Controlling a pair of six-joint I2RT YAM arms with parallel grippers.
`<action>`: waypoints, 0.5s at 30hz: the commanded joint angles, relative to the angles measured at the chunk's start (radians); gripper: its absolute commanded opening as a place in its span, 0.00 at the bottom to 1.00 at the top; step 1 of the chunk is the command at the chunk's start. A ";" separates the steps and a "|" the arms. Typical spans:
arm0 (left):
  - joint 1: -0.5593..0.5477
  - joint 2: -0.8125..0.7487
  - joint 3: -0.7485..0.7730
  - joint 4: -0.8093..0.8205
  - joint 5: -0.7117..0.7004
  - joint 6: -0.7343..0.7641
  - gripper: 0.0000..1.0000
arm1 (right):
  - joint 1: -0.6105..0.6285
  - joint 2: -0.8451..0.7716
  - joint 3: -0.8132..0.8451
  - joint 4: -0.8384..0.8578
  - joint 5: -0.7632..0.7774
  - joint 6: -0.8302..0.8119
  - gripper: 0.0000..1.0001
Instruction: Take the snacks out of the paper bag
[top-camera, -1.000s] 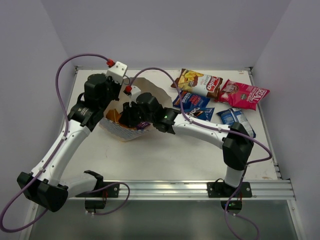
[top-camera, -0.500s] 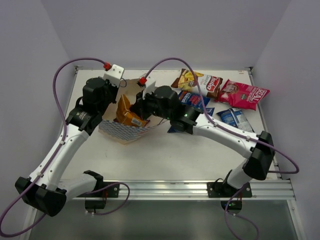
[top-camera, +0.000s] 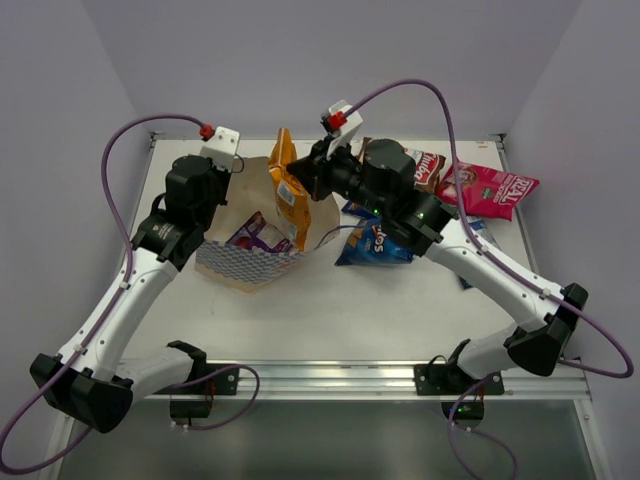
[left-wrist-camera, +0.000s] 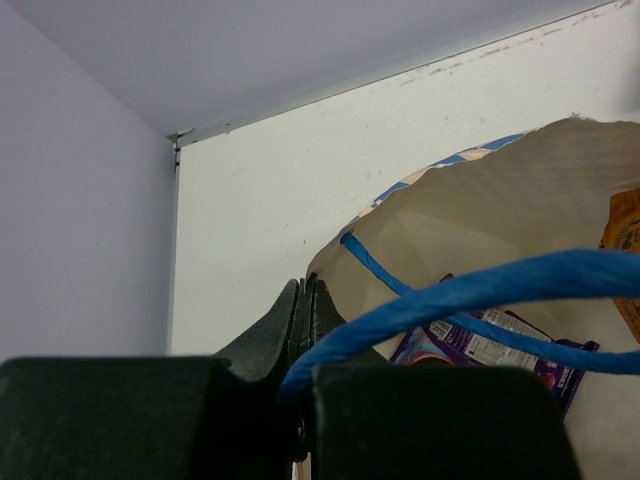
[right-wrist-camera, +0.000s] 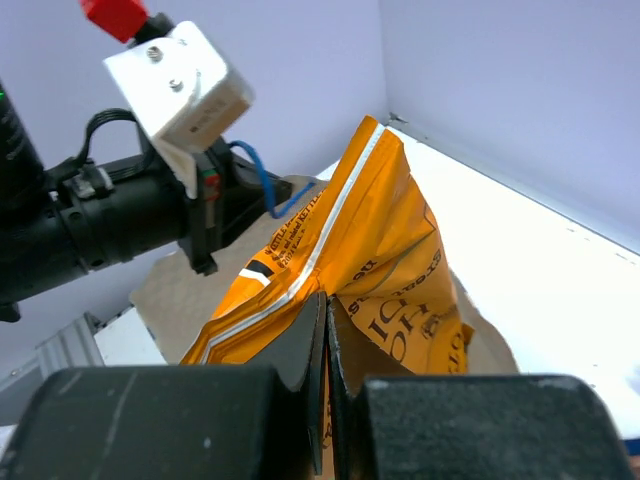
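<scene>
Tabletop (top-camera: 400, 310) paper bag (top-camera: 250, 266) — seemingly rim-pinched by left gripper (left-wrist-camera: 305, 297), wrist-view only.

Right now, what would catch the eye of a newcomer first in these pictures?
The orange packet, pinched in the right hand and held up over the open paper bag. Next, the left hand clamped on the bag's rim, with a purple packet inside; a red-pink packet lies far right.
</scene>
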 joint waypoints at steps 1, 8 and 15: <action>0.008 -0.006 -0.002 0.043 -0.057 -0.025 0.00 | -0.033 -0.077 -0.008 0.041 -0.003 -0.013 0.00; 0.019 0.052 0.000 0.025 -0.216 -0.051 0.00 | -0.125 -0.150 0.077 -0.019 -0.038 -0.007 0.00; 0.058 0.091 0.008 0.022 -0.282 -0.091 0.00 | -0.239 -0.257 0.078 -0.063 -0.014 -0.001 0.00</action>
